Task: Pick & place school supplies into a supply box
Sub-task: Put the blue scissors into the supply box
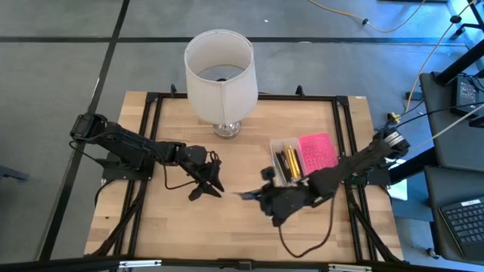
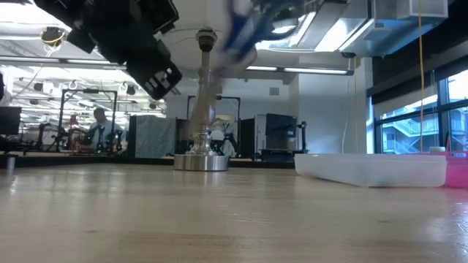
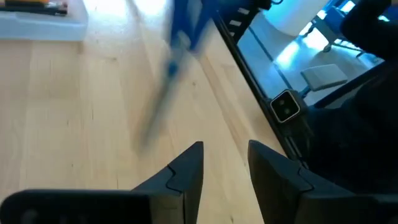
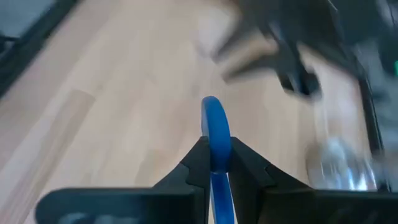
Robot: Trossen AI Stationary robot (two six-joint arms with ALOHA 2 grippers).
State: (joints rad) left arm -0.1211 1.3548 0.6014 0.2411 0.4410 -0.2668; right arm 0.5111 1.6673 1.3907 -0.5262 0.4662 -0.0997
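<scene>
Supply box (image 1: 304, 159): right of centre in the high view, on the wooden table (image 1: 174, 219), clear tray with yellow pencils (image 1: 292, 162) and dark pens (image 1: 281, 164) lying lengthwise inside, pink lid (image 1: 318, 150) folded open on its right side. Seen again in the low view at right (image 2: 369, 169), only as a pale shallow tray with a pink edge cut off by the frame; contents hidden there. No brand, label or readable writing anywhere in these views.

Blue-handled scissors (image 4: 216, 134): clenched between the fingers of the right gripper (image 4: 215, 163), blue loop standing up past the fingertips in the right wrist view. In the high view, right gripper (image 1: 266, 198) just below the box's lower left corner, blades only a faint blur pointing left. In the left wrist view, same scissors (image 3: 180, 37) a blue and grey streak at upper centre, shape hard to make out.

Left gripper (image 1: 206, 181) left of centre in the high view, well apart from the box, fingers parted and grasping nothing; in its own wrist view (image 3: 225, 163) bare wood between the two dark fingers.

White lamp (image 1: 219, 72) at top centre, shade covering most of its metal base; in the low view only the base and stem (image 2: 200, 162) clear, shade partly out of frame. Person (image 2: 99, 128) small and indistinct, far left background.
</scene>
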